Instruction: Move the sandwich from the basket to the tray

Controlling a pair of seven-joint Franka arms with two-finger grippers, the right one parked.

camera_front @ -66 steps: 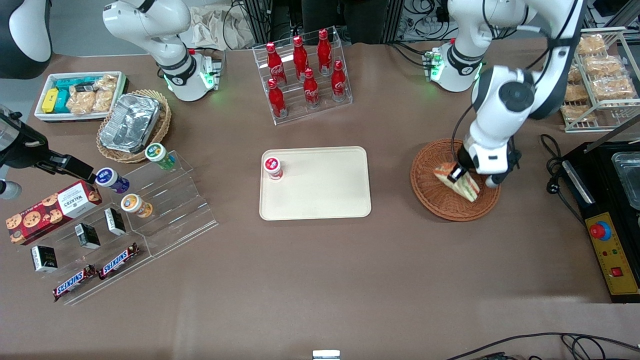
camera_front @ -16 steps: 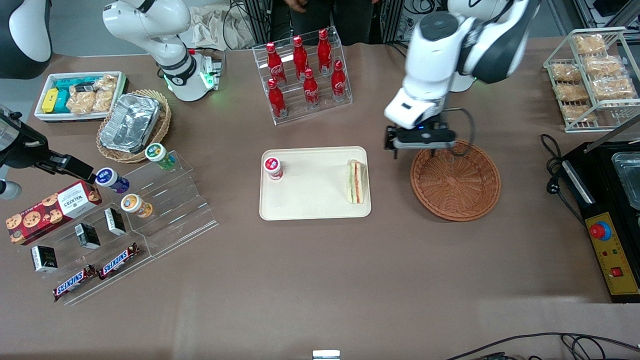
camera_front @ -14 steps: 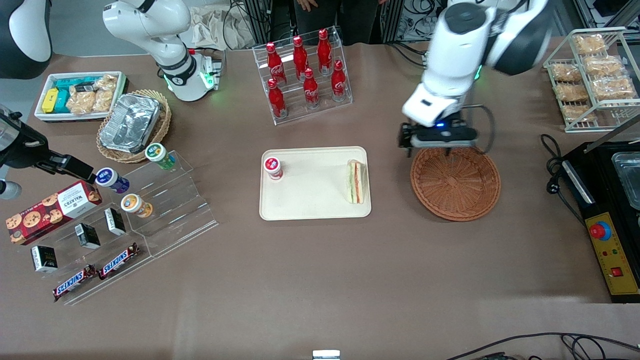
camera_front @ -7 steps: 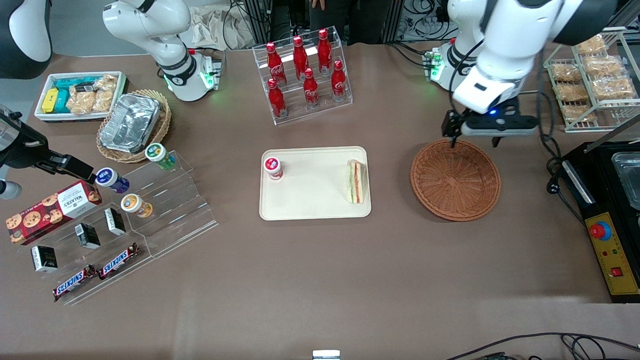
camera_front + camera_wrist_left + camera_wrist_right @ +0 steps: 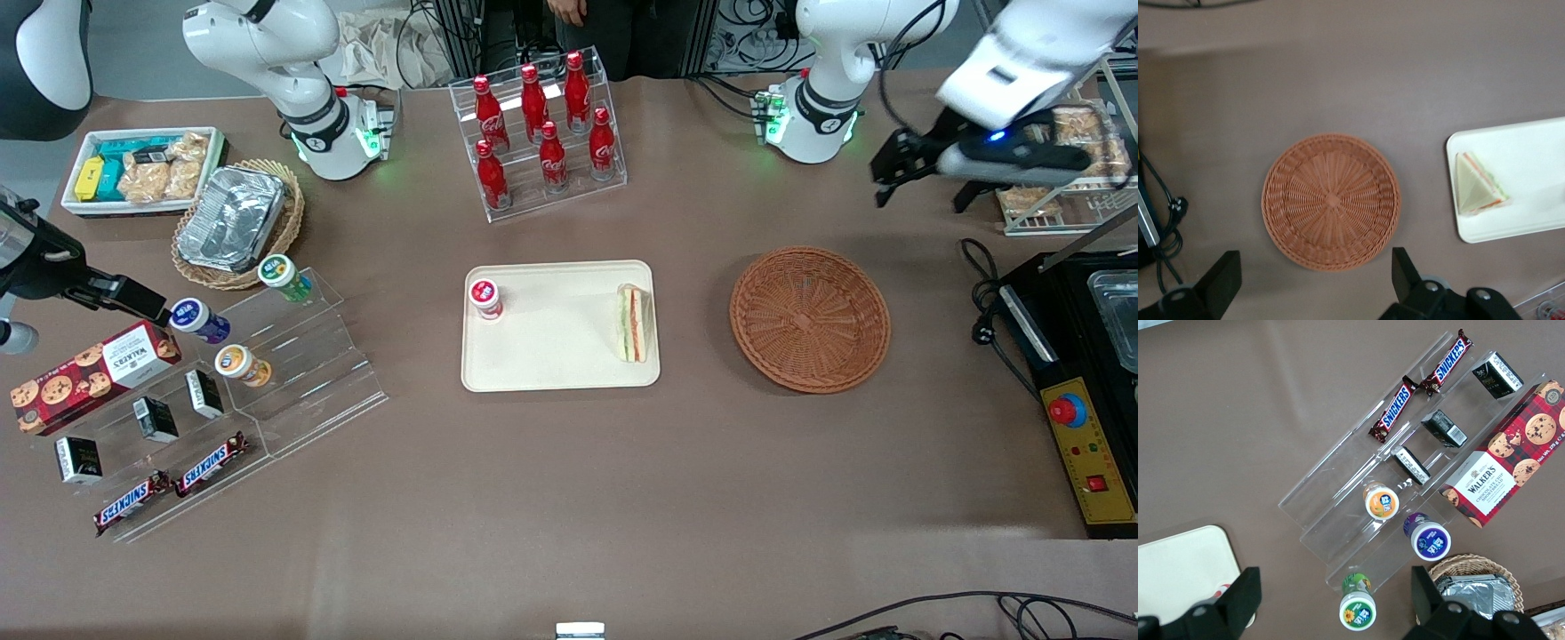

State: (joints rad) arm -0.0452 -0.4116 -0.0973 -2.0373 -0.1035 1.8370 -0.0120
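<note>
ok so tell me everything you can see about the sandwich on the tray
The sandwich is a small triangular wedge of white bread with red, orange and green filling layers. It lies inside the cream tray, close to the edge nearest the wicker basket, apart from the red-capped cup also on the tray. Nothing grips it: the hand is open, up near the wire rack.

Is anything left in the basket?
No, the basket shows only bare wicker; the sandwich lies on the tray, and the open hand hangs above the table, holding nothing.
</note>
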